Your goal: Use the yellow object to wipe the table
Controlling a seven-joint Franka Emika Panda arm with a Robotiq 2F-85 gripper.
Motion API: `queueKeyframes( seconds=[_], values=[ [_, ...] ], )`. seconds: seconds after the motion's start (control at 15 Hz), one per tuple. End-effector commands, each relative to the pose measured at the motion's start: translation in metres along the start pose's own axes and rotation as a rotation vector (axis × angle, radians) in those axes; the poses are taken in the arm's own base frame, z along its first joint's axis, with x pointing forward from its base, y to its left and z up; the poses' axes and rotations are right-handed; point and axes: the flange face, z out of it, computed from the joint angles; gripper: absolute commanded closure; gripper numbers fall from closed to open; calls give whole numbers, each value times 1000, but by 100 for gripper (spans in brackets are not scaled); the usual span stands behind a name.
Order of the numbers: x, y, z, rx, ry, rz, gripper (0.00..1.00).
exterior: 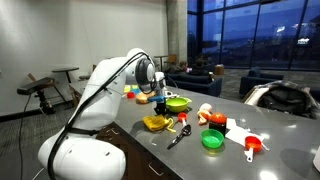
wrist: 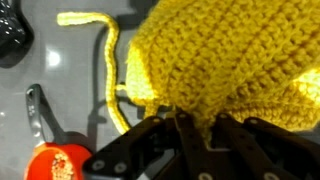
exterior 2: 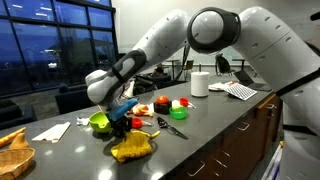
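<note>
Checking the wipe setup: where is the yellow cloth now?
In an exterior view, the yellow cloth is held in the gripper, low at the table, near the green bowl.

Bright yellow, in a knobbly crochet stitch, on the cloth (wrist: 230,60), and the same yellow on its loose strand (wrist: 110,60). Black on the gripper (wrist: 197,128). Glossy dark grey for the table (exterior 2: 225,118). Lime green on the bowl (exterior: 177,103), deeper green on the small bowl (exterior: 212,140). Red on the measuring cup (exterior: 253,147). Plain white on the arm (exterior: 100,95), the paper roll (exterior 2: 199,83) and the napkin (exterior 2: 50,130).
</note>
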Motion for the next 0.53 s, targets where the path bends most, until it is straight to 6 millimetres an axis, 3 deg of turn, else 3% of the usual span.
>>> queueKeyframes(
  seconds=[0.0, 0.47],
  values=[
    [0, 43, 3, -3, -43, 144, 96],
    [5, 118, 18, 40, -137, 485, 96]
  ],
)
